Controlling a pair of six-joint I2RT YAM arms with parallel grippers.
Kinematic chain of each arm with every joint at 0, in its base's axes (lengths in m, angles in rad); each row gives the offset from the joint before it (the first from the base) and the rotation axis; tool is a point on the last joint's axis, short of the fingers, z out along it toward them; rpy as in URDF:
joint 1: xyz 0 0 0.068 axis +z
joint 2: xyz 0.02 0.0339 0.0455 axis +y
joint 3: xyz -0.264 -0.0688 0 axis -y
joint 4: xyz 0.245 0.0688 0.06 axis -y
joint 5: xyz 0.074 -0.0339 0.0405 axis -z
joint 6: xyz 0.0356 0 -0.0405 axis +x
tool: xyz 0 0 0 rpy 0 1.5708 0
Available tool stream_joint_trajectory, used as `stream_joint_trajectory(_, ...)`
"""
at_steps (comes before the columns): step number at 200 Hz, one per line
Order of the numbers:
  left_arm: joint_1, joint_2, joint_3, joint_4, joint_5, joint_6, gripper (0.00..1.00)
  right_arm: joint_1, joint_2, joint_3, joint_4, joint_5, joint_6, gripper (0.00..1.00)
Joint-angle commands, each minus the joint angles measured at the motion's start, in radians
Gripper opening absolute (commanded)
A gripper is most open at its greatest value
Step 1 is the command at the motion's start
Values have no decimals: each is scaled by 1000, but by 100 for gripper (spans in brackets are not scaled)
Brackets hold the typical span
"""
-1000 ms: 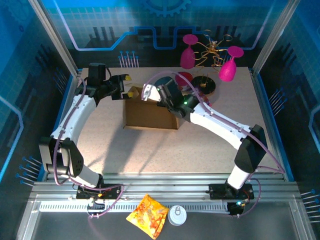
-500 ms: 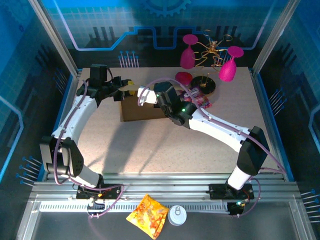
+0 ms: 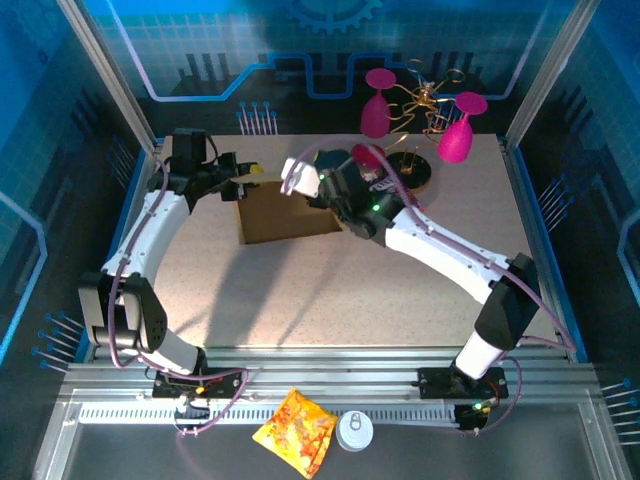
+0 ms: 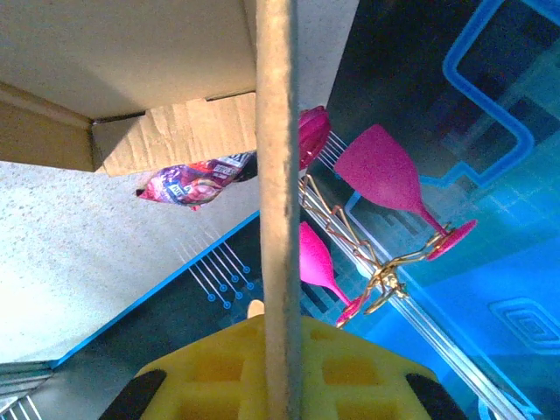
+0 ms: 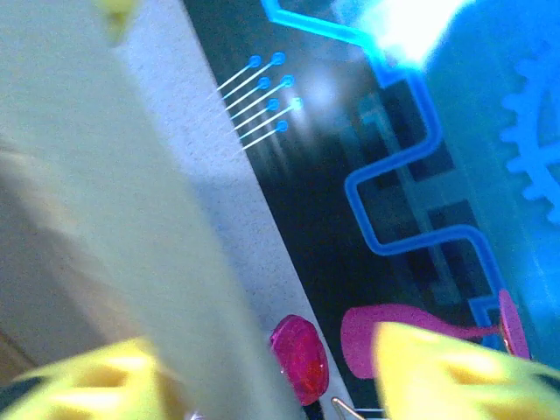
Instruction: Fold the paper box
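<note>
So the flap just changed hands. A second ago the right pincer (image 3: 298, 180) was clamped shut on the upper edge of the paper box (image 3: 285, 215) and the left pincer (image 3: 244, 177) was hanging open at its far-left corner. Now it's flipped: the left one has closed down on a flap (image 4: 277, 175), and in its wrist view that flap runs edge-on straight between the yellow pads. The right one has let go, with its jaws standing well apart. In its own blurry view a pale panel sits close to one finger, and I honestly can't tell if it's touching or just beside it. The box has also slid a bit toward the far-left part of the desk (image 3: 330, 290) and sits more upright. It's still in the far middle, between the two pincers. My read is that the left arm is now holding that wall up, so the right arm is free to go after another flap or tab. The fold is clearly not finished. As for writing, the box is plain brown with nothing printed on it. The purple-pink packet (image 4: 188, 182) to the right of it has some white lettering, too small to read. The orange packet (image 3: 295, 432) down on the front rail shows no print I can make out either.
</note>
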State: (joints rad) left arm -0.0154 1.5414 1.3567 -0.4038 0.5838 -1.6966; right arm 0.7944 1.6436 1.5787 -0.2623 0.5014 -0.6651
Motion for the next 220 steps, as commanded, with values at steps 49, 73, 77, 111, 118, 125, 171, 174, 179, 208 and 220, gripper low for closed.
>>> stream_joint_trajectory(49,77,125,35,162,284,134,0,-375,-115,289,-413,-337,913,82)
stream_joint_trajectory(73,81,143,40,229,305,102,0,-515,-50,359,-565,-518,1145,80)
stream_joint_trajectory(77,81,146,44,235,306,101,0,-525,-34,376,-594,-535,1164,79)
stream_joint_trajectory(111,81,150,68,225,323,121,0,-551,161,601,-887,-600,1213,75)
stream_joint_trajectory(118,81,147,63,227,327,125,0,-549,201,645,-928,-606,1206,75)
stream_joint_trajectory(125,82,142,56,227,331,128,0,-548,237,686,-966,-613,1205,74)
stream_joint_trajectory(171,81,116,15,249,356,133,0,-537,375,828,-1058,-692,1229,74)
stream_joint_trajectory(174,81,115,14,250,356,133,0,-537,380,829,-1056,-701,1231,74)
stream_joint_trajectory(179,81,114,11,253,356,132,0,-536,389,831,-1054,-712,1236,74)
stream_joint_trajectory(208,83,110,10,257,361,126,0,-532,433,859,-1051,-748,1239,74)
stream_joint_trajectory(220,82,110,9,257,362,128,0,-529,449,870,-1043,-766,1242,73)
